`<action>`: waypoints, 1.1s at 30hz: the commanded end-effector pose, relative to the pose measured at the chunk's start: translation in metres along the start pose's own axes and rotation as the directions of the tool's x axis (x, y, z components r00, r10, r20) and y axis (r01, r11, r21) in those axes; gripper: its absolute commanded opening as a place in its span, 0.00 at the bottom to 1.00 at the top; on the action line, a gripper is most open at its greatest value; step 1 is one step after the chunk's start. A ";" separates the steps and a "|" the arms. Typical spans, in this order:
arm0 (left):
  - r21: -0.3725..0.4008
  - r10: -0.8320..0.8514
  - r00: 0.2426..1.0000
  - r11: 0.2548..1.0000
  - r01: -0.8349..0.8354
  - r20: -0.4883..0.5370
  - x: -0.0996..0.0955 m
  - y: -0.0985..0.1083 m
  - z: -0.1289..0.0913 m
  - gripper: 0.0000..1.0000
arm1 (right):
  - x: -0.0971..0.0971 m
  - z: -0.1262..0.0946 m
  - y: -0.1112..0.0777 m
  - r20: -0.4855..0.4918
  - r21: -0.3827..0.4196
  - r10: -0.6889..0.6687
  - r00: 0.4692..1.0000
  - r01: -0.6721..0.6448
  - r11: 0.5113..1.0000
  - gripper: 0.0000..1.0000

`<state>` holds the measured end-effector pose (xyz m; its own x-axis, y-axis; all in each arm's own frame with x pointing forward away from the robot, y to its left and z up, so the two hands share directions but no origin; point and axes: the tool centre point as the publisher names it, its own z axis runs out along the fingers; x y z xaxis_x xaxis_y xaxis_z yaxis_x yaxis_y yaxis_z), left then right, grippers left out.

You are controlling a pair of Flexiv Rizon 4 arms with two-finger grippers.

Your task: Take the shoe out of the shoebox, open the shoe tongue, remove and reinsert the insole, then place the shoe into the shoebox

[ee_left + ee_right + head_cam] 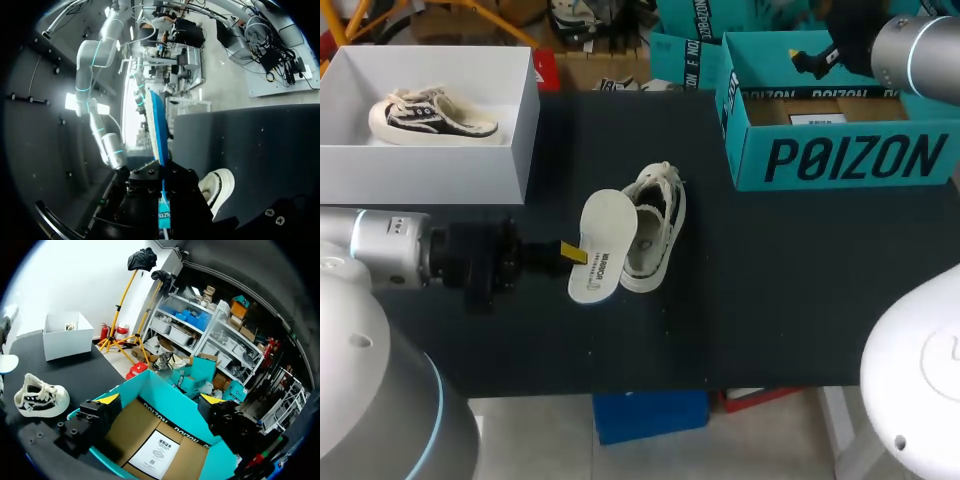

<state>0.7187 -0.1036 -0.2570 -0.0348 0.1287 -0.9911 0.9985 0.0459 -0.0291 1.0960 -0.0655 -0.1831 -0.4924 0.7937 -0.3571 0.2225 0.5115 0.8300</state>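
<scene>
A white low-top shoe (657,228) lies on the black table (790,290), opening up. Its white insole (604,245) is out of the shoe and overlaps the shoe's left side. My left gripper (570,252) is shut on the insole's edge. In the left wrist view the insole (157,131) stands edge-on between the fingers of the left gripper (163,196), with the shoe (218,187) beside it. My right gripper (160,400) hangs open over the teal shoebox (150,437), nothing between its fingers. From there the shoe (41,397) shows on the table beyond the box.
The teal shoebox (840,135) stands open at the back right. A white box (430,150) at the back left holds a second shoe (432,115). The white box (67,335) also shows in the right wrist view.
</scene>
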 end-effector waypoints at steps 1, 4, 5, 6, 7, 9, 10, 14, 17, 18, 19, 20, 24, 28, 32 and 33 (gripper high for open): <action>0.000 0.000 1.000 1.000 0.000 -0.002 0.000 0.000 0.003 0.00 | -0.002 -0.007 0.003 -0.177 0.061 0.161 0.971 -0.152 0.986 1.00; 0.003 -0.001 1.000 1.000 0.001 0.000 0.000 0.000 0.004 0.00 | -0.001 -0.007 0.002 -0.177 0.057 0.160 0.971 -0.152 0.987 1.00; 0.003 -0.002 1.000 1.000 0.002 0.000 0.000 0.000 0.004 0.00 | -0.001 -0.007 0.002 -0.176 0.057 0.161 0.971 -0.154 0.986 1.00; 0.004 -0.002 1.000 1.000 0.002 0.000 0.000 0.000 0.004 0.00 | 0.000 -0.008 0.003 -0.170 0.064 0.159 0.972 -0.151 0.987 1.00; 0.004 -0.003 1.000 1.000 0.003 0.001 0.000 0.000 0.004 0.00 | 0.001 -0.008 0.003 -0.169 0.079 0.152 0.974 -0.140 0.987 1.00; 0.003 -0.004 1.000 1.000 0.004 0.002 -0.001 0.001 0.004 0.00 | 0.007 -0.008 0.007 -0.180 0.097 0.142 0.973 -0.126 0.987 1.00; 0.002 -0.005 1.000 1.000 0.005 0.002 -0.001 0.001 0.004 0.00 | 0.010 -0.008 0.008 -0.182 0.122 0.125 0.975 -0.104 0.987 1.00; 0.001 -0.011 1.000 1.000 0.011 0.004 -0.001 0.003 0.004 0.00 | 0.021 -0.006 0.011 -0.207 0.192 0.064 0.976 -0.024 0.981 1.00; 0.001 -0.014 1.000 1.000 0.014 0.007 -0.001 0.004 0.004 0.00 | 0.026 -0.007 0.013 -0.210 0.244 0.001 0.978 0.052 0.968 1.00; 0.000 -0.015 1.000 1.000 0.015 0.008 -0.001 0.004 0.004 0.00 | 0.027 -0.007 0.013 -0.212 0.259 -0.017 0.977 0.073 0.963 1.00; 0.000 -0.016 1.000 1.000 0.016 0.008 -0.001 0.004 0.004 0.00 | 0.029 -0.007 0.014 -0.213 0.273 -0.048 0.976 0.107 0.956 1.00; -0.001 -0.017 1.000 1.000 0.017 0.009 -0.002 0.005 0.004 0.00 | 0.030 -0.008 0.015 -0.219 0.289 -0.086 0.972 0.149 0.946 1.00; -0.003 -0.022 1.000 1.000 0.022 0.013 -0.002 0.005 0.003 0.00 | 0.031 -0.011 0.017 -0.256 0.310 -0.225 0.940 0.300 0.902 1.00; -0.004 -0.025 1.000 1.000 0.025 0.016 -0.002 0.005 0.003 0.00 | 0.032 -0.017 0.016 -0.301 0.322 -0.310 0.902 0.402 0.857 1.00; -0.005 -0.028 0.999 1.000 0.028 0.017 -0.002 0.005 0.003 0.00 | 0.040 -0.023 0.008 -0.419 0.306 -0.402 0.814 0.543 0.782 1.00; -0.005 -0.028 0.999 1.000 0.028 0.017 -0.002 0.005 0.003 0.00 | 0.043 -0.026 0.004 -0.451 0.311 -0.414 0.791 0.574 0.757 1.00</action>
<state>0.7246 -0.1055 -0.2558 -0.0625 0.1074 -0.9922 0.9971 0.0509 -0.0573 1.0532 -0.0401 -0.1853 -0.7563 0.3869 -0.5275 0.0173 0.8179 0.5751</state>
